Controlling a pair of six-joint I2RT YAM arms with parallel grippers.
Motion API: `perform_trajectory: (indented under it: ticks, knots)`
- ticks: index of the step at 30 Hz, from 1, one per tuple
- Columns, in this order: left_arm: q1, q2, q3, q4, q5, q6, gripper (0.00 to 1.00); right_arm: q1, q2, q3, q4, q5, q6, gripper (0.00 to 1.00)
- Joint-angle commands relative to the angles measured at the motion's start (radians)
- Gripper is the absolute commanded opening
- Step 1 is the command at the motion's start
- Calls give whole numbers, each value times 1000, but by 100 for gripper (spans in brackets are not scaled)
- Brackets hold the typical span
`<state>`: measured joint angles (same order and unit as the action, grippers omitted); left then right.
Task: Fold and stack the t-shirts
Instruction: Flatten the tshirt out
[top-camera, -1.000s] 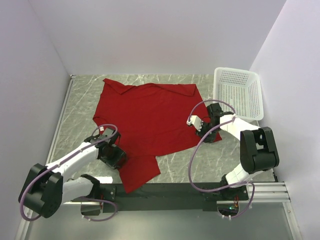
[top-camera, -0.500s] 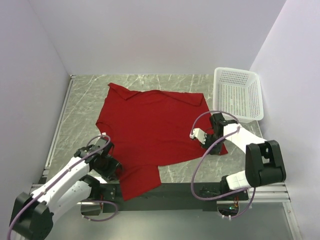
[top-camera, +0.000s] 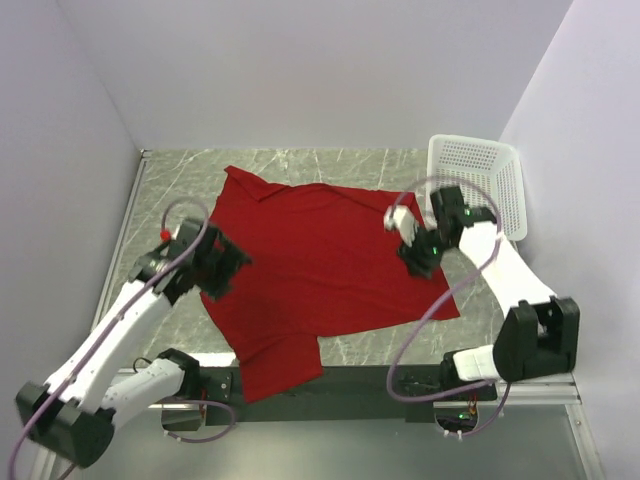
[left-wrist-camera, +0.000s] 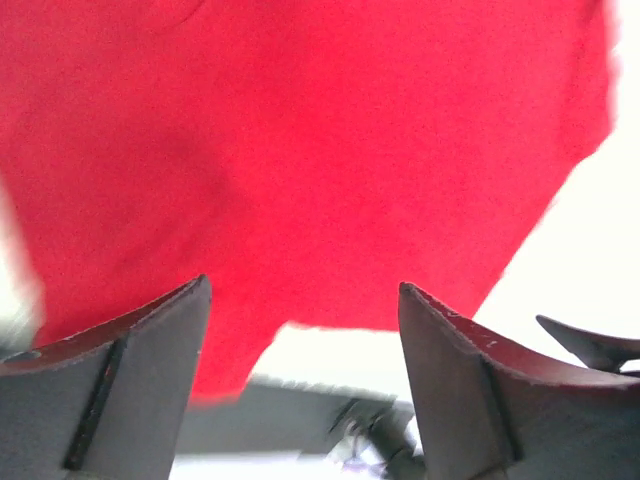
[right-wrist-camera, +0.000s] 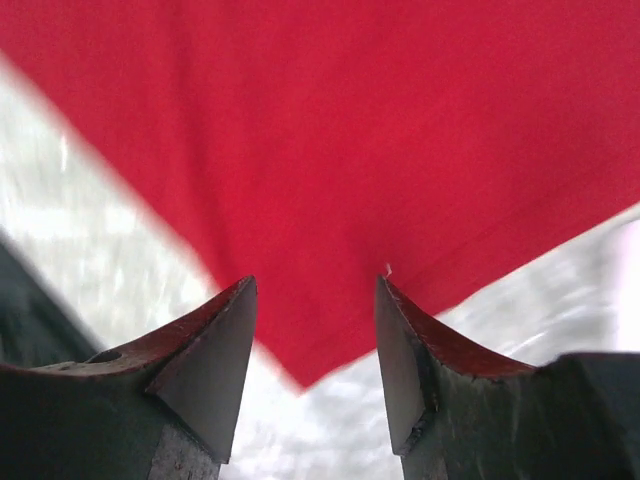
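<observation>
The deep red t-shirt (top-camera: 320, 265) lies spread out on the marble table, with one flap reaching the near edge. My left gripper (top-camera: 222, 268) hovers over the shirt's left edge. In the left wrist view it (left-wrist-camera: 302, 285) is open and empty, with the red cloth (left-wrist-camera: 300, 150) below. My right gripper (top-camera: 420, 255) hovers over the shirt's right side. In the right wrist view it (right-wrist-camera: 315, 280) is open and empty above a corner of the cloth (right-wrist-camera: 330, 150). No second shirt shows.
A white mesh basket (top-camera: 480, 185) stands at the far right against the wall. Walls close in the table on the left, back and right. The black base rail (top-camera: 330, 385) runs along the near edge.
Both arms have risen, and the left one has swung away from the near edge, toward the far side. The shirt has shifted slightly right and toward the near edge, and both grippers now hold nothing.
</observation>
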<state>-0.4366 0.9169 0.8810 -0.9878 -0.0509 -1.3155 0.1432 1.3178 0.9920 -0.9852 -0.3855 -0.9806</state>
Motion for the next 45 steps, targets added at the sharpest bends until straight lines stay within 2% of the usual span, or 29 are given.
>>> perform_trajectory:
  ticks: [1,2,3,4,5,7,9,10,11,13,14,16,22,27,31,45]
  knots:
    - [103,139,52,347,-55,186,82,-7,110,172,95,-153,191,58]
    - [149,180,52,418,41,208,82,-5,176,253,129,-167,230,58]
    - [201,221,46,593,104,231,82,-5,210,293,144,-182,261,58]
    - [293,308,38,673,171,240,80,-2,243,333,167,-187,343,57]
    - [329,353,38,754,274,246,79,1,309,414,202,-182,380,57]
    - [412,489,77,953,342,256,75,4,374,496,232,-170,501,57]
    - [435,587,142,1032,420,277,71,4,469,617,286,-87,600,57]
    - [467,690,247,997,424,307,71,4,506,669,283,-57,667,57]
    - [472,736,303,988,425,327,71,2,584,773,254,-3,693,57]
    - [481,865,466,898,411,387,69,2,662,873,215,57,732,54]
    - [486,899,508,870,416,401,68,2,731,955,160,71,734,52]
    - [501,988,617,835,419,430,67,2,779,1002,125,121,709,50]
    - [535,1178,847,752,434,481,64,7,834,973,108,234,534,50]
    - [538,1338,1031,692,438,464,59,6,834,949,103,206,511,50]
    - [541,1424,1119,643,398,446,55,4,833,936,114,194,533,50]
    - [541,1571,1200,707,321,357,53,6,824,910,129,183,568,50]
